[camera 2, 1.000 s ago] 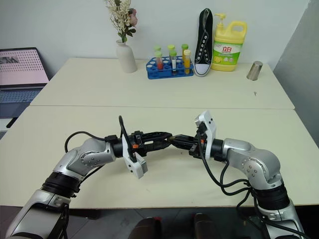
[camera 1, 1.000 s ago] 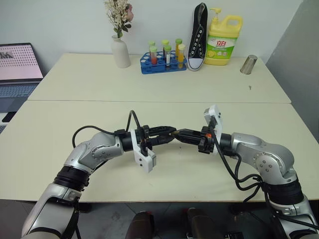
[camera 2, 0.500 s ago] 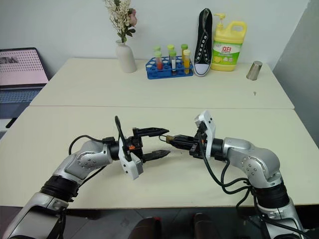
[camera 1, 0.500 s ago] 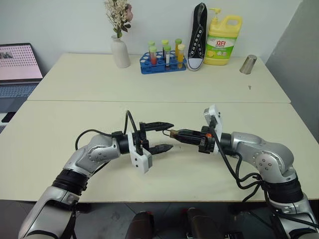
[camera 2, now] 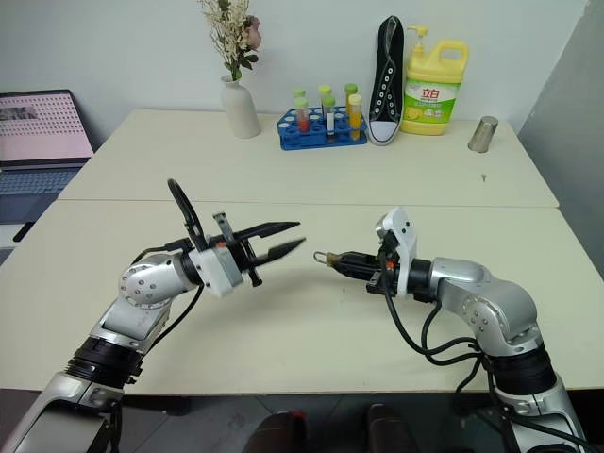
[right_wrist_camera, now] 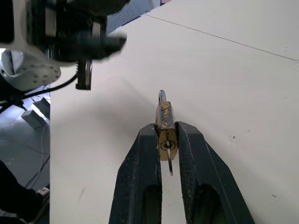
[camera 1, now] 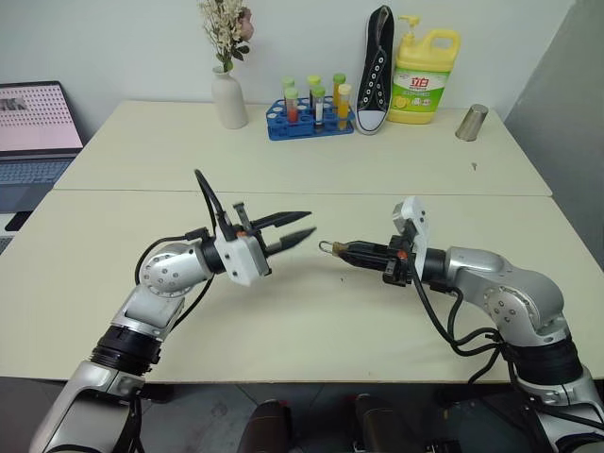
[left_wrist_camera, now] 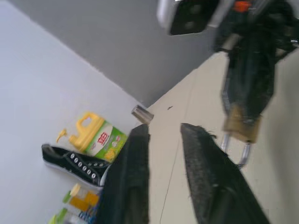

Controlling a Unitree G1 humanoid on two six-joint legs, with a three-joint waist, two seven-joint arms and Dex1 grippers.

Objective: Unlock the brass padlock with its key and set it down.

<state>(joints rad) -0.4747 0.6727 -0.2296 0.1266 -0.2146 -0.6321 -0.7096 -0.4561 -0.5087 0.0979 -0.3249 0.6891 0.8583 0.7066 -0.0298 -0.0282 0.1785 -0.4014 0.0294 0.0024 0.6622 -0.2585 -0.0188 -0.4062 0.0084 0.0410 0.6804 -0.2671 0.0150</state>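
Observation:
My right gripper is shut on the brass padlock and holds it a little above the table, just right of centre. The silver shackle points left toward my other hand. In the right wrist view the thin key sticks out of the padlock's base, back between the fingers. My left gripper hovers a short way left of the shackle and points past it. Its fingers stand a narrow gap apart with nothing between them.
Along the far edge stand a white vase of flowers, a blue rack of tubes, a black sneaker, a yellow detergent bottle and a metal cup. A laptop sits at far left.
My left gripper opened wide off the padlock's end, drew back left and up while rolling, then narrowed again. The right gripper stayed put with the padlock.

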